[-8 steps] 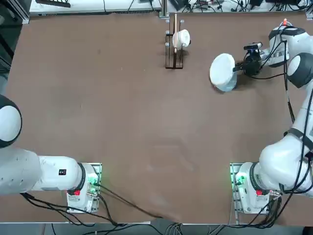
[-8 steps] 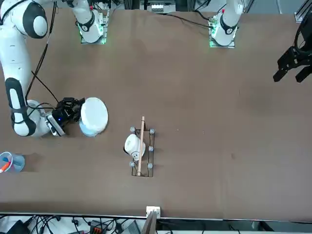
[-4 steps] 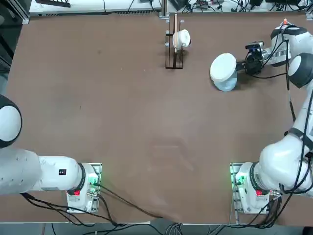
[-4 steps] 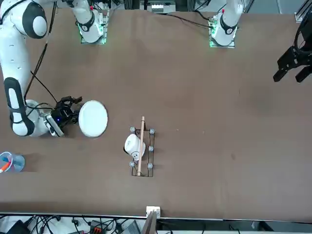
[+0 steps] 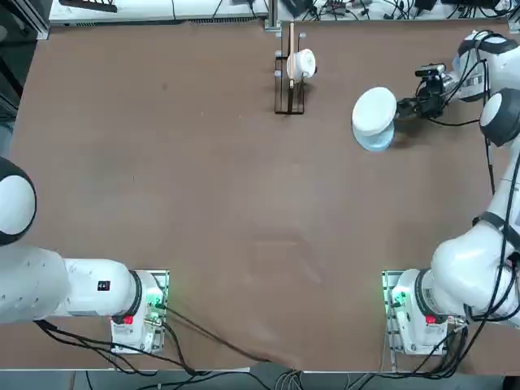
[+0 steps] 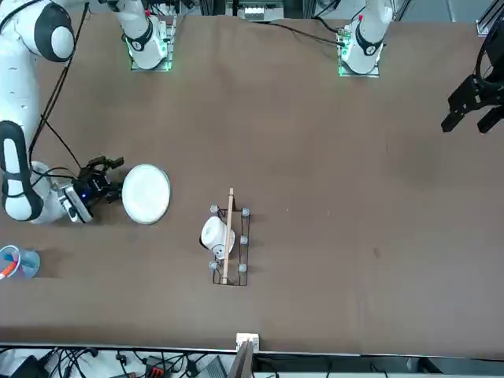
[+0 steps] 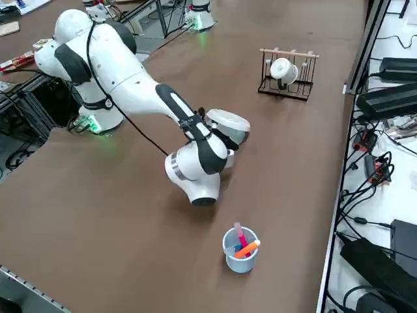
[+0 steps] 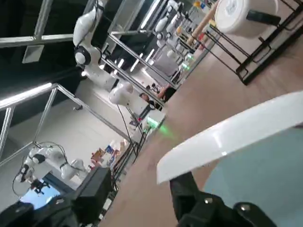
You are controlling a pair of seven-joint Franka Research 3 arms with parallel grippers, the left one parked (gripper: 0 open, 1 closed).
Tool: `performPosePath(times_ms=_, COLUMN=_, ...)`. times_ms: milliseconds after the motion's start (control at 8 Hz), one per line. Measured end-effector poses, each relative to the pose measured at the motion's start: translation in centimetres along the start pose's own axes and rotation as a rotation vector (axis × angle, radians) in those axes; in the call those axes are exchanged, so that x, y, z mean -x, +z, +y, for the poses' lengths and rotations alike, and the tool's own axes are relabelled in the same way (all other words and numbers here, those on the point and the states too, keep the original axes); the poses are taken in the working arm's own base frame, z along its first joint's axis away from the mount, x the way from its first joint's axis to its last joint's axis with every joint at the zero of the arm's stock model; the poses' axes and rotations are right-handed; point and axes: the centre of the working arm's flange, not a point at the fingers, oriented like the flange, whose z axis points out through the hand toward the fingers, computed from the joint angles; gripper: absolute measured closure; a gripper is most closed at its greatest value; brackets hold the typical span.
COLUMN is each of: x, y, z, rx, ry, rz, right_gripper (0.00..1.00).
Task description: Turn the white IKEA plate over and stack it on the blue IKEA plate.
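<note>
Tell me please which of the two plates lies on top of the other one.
The white IKEA plate is on top, covering the blue IKEA plate, which shows only as a pale edge beneath. The right gripper is beside them.

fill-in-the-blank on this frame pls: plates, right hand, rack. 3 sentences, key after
The white IKEA plate lies on top of the ____ IKEA plate.
The right hand sits beside the stacked plates, at the white plate's ____.
The white cup hangs in a wire ____ with a wooden rail.

Missing words: blue; rim; rack
</note>
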Motion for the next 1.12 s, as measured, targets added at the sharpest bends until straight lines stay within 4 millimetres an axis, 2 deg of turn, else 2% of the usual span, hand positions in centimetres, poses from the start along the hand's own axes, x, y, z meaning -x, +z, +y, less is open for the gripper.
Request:
performPosePath(times_ms=250, x=-0.4, y=-1.6, z=0.0, rx=0.078, ry=-0.007, rz=-0.102, right_gripper=0.22)
performPosePath(times_ms=500, x=-2.4, y=-4.6, z=-1.4, rx=0.195, ry=-0.016, rz=-0.264, right_gripper=0.22)
performPosePath(times_ms=875, x=-7.1, y=-9.4, z=-6.6, rx=0.368, ry=-0.032, rz=-0.510, right_gripper=0.22)
performPosePath(times_ms=1125, x=-11.9, y=-12.2, z=-11.6, rx=0.504, ry=-0.028, rz=-0.689, right_gripper=0.22)
